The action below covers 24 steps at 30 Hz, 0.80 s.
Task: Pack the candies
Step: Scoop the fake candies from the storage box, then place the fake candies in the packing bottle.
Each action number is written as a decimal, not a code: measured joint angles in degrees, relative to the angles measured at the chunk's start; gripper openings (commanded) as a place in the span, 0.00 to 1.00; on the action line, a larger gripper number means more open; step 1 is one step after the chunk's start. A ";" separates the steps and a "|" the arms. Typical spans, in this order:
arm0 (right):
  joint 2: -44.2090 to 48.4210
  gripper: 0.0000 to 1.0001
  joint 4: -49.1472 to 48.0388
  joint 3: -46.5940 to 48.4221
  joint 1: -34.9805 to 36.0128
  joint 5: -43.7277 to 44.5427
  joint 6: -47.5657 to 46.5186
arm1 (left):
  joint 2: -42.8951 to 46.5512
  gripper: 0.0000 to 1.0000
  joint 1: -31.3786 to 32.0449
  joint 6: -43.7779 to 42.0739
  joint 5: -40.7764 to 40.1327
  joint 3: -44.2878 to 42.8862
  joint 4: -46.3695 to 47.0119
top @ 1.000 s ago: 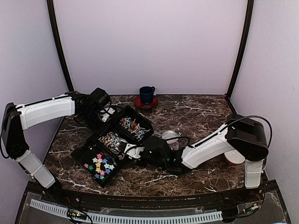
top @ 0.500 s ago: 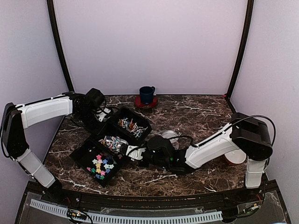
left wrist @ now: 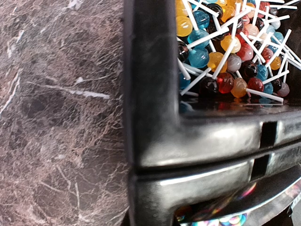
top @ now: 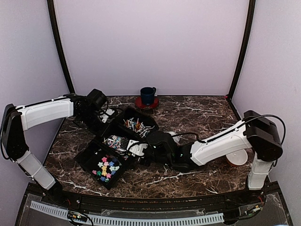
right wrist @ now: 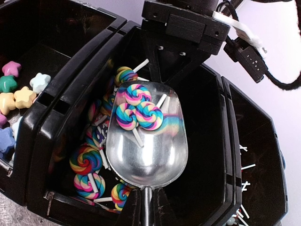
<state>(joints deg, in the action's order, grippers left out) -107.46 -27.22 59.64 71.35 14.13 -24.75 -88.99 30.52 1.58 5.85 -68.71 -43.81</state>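
Right gripper [right wrist: 145,207] clamped on scoop [right wrist: 150,155] handle, bottom centre; three swirl lollipops [right wrist: 137,109] near its lip, forward tilt spills them. Left gripper [top: 107,117] closed, probably pinching tray [right wrist: 51,132] rim.

Metal scoop [right wrist: 150,155] holds swirl lollipops [right wrist: 138,110] in the tray's [right wrist: 47,122] middle compartment (star candies [right wrist: 21,96] leftward).

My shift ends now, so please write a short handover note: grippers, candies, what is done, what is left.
Left gripper shut on the black tray's far rim.
Right gripper shut on the metal scoop's handle; scoop in the middle compartment, carrying a few swirl lollipops.
More swirl lollipops lie around it; star candies in the near compartment, round lollipops in the far one.
Done: scoop loaded. Left: lift it out and pack the load; no packed candies are visible.
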 measured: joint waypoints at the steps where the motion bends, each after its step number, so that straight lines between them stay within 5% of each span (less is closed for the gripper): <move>1: 0.50 0.00 0.17 -0.33 -0.17 -0.17 0.31 | 0.00 0.00 0.00 0.02 0.61 0.17 0.42; 24: 14.84 0.00 5.92 -9.86 -2.29 -0.24 4.13 | -0.13 0.00 -1.11 1.18 3.41 5.84 7.78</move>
<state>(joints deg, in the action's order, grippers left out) -92.62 -21.30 49.78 69.06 13.89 -20.62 -89.12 29.41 2.76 9.26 -62.87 -36.03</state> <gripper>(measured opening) 0.076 0.074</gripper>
